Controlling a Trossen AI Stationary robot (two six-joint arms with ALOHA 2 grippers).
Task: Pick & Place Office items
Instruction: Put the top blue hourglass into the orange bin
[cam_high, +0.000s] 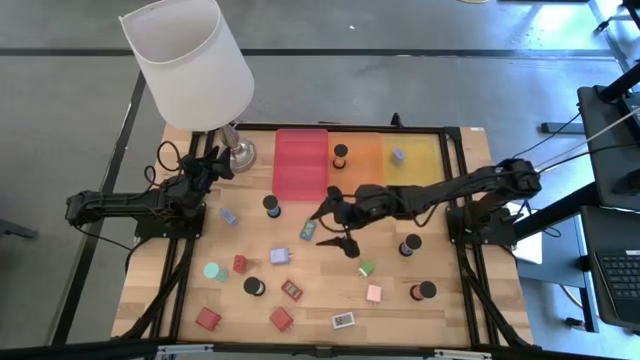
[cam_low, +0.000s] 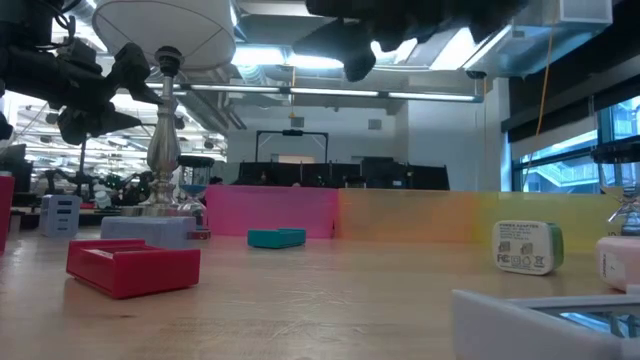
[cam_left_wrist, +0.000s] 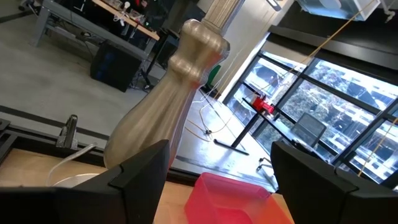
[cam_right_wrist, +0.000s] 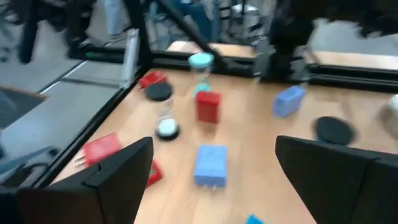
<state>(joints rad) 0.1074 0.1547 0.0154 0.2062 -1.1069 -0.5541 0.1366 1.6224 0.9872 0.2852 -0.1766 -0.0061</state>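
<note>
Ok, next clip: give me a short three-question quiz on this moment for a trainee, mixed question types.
1. True or false: the orange tray holds a black cylinder.
2. Which hand is out over the middle of the table? A) left hand B) right hand C) both
3. Fill in: the left hand waits beside the ____.

Key:
1. True; the yellow tray holds a lavender cube, and the red tray looks empty.
2. B; the right hand is open, above a teal block.
3. Lamp.
</note>
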